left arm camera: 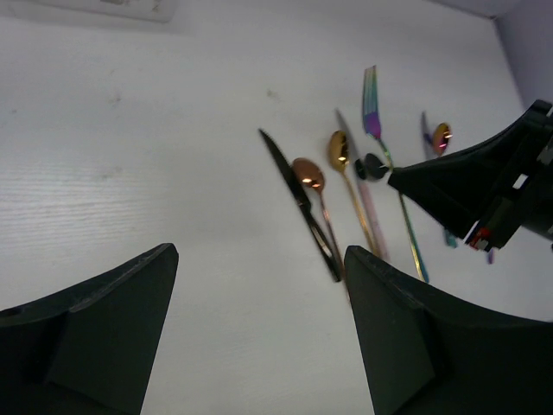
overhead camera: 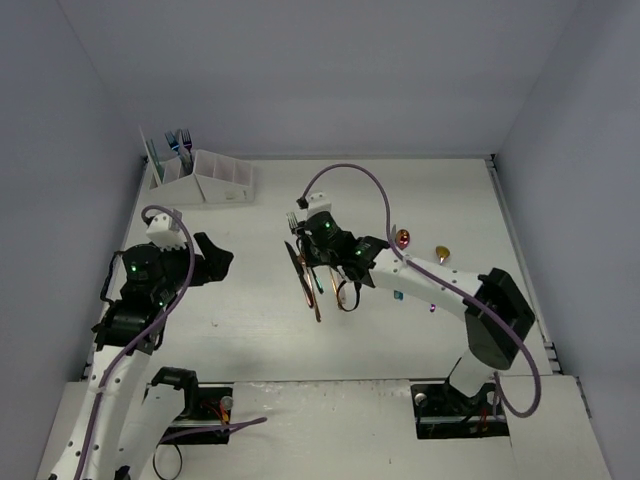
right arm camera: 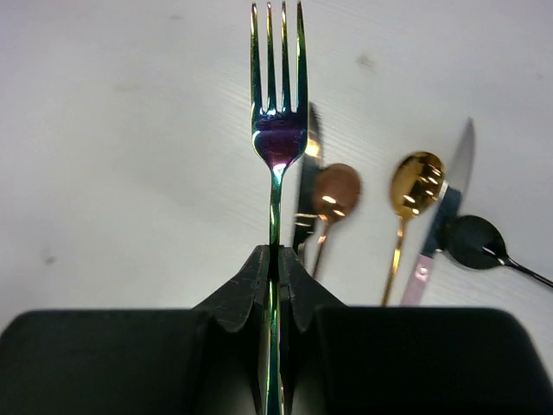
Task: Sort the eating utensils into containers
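Top view: the white rack (overhead camera: pixel 215 185) stands at the far left of the table (overhead camera: pixel 450 200), with some forks already in it. The right arm (overhead camera: pixel 420 275) reaches over the loose utensils in the middle, well apart from the rack.

Left wrist view: the left fingers (left arm camera: pixel 104 320) are wide open and hold nothing. Beyond them lie a black knife (left arm camera: pixel 302 203), a copper spoon (left arm camera: pixel 308 175) and a gold spoon (left arm camera: pixel 339 151).

Right wrist view: the right fingers (right arm camera: pixel 246 294) are closed on the handle of the iridescent fork (right arm camera: pixel 276 130), tines pointing away. I have already lifted it clear of its neighbours. The thin handle may turn in the pinch, so the carry to the rack should be slow.
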